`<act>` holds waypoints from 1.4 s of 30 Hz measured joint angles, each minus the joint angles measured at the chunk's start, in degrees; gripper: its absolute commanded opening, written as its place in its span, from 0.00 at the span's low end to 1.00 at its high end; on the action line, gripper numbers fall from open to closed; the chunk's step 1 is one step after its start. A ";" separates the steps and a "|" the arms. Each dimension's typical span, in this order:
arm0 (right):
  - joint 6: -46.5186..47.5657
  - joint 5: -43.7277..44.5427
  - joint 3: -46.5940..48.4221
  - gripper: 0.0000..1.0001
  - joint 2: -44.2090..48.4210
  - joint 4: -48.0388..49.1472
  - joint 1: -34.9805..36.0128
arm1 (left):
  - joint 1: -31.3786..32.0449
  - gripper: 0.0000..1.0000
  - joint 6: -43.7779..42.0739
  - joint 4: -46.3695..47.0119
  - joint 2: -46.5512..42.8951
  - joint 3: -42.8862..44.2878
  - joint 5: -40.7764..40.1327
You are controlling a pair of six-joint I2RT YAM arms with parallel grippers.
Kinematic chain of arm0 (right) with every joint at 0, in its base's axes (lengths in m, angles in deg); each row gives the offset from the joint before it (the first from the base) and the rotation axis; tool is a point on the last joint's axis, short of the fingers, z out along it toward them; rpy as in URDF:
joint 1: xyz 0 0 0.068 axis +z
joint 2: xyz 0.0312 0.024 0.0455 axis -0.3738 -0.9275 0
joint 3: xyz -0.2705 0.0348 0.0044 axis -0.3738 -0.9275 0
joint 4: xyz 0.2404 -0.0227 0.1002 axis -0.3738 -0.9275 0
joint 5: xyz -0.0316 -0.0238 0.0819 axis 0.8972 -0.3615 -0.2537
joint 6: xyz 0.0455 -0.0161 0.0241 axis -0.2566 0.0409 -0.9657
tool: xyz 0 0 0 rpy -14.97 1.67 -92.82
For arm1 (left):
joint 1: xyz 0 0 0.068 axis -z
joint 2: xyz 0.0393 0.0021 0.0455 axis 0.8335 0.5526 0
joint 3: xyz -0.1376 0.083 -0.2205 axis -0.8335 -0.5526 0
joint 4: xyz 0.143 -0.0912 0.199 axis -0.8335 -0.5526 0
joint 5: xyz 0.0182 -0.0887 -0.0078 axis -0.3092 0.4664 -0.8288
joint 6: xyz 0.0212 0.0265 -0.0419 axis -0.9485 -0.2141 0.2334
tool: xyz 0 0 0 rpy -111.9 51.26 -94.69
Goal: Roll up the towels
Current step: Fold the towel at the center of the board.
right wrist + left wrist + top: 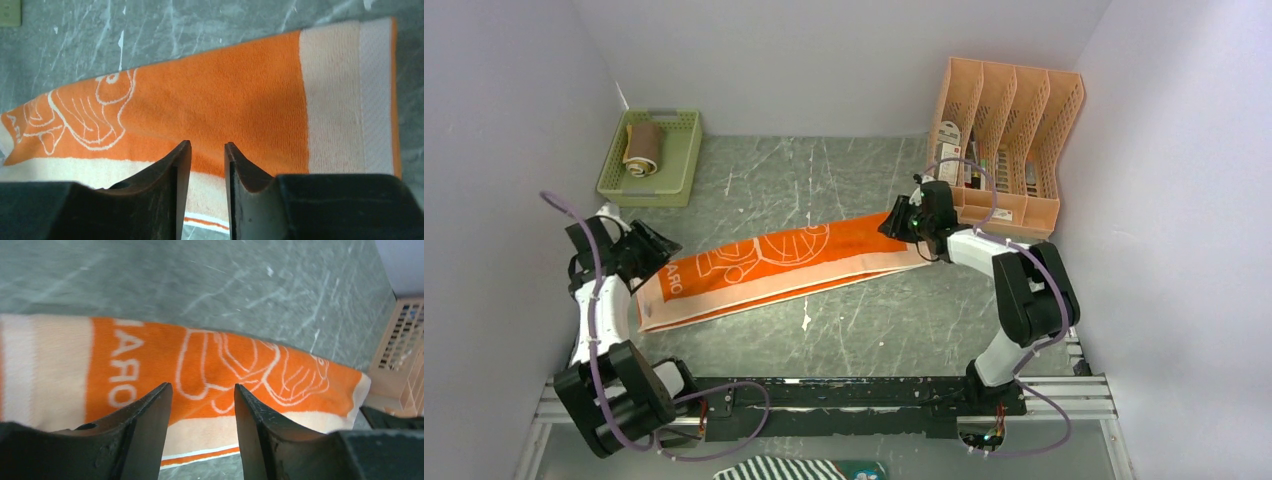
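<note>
The large orange towel, folded into a long strip with a peach band and white cartoon lines, lies flat and slanted across the table. My left gripper hovers over its left end near the lettering. In the left wrist view the jaws stand apart above the towel, holding nothing. My right gripper is over the towel's right end. The right wrist view shows its jaws a narrow gap apart above the towel, also holding nothing. A smaller tan towel lies rolled in the green basket.
A peach file organizer with small items stands at the back right, close behind my right gripper. The green basket sits at the back left. A striped object lies below the arms' mounting rail.
</note>
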 measured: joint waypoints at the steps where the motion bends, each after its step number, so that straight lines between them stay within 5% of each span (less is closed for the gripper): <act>1: 0.24 -0.33 0.61 0.28 -0.76 0.07 -0.11 | 1.92 0.59 0.24 0.61 0.00 0.02 -0.09; 7: 2.64 -1.88 7.56 0.15 -6.51 1.36 -0.22 | 5.14 0.58 1.20 2.71 1.31 -0.11 -4.28; 19: 4.22 -3.93 13.79 0.16 -18.45 0.81 -2.19 | -2.25 0.52 4.76 4.74 13.75 -0.35 -10.27; 26: 3.65 -6.23 15.45 0.16 -20.65 0.37 -4.35 | -2.45 0.40 9.25 5.73 23.37 2.23 -12.31; 31: 2.99 -8.17 17.40 0.16 -22.53 0.46 -5.31 | -2.32 0.08 10.86 5.03 27.58 6.60 -16.92; 42: 1.49 -11.74 22.49 0.16 -27.12 1.46 -6.73 | -2.05 0.07 11.21 4.37 37.51 17.29 -17.35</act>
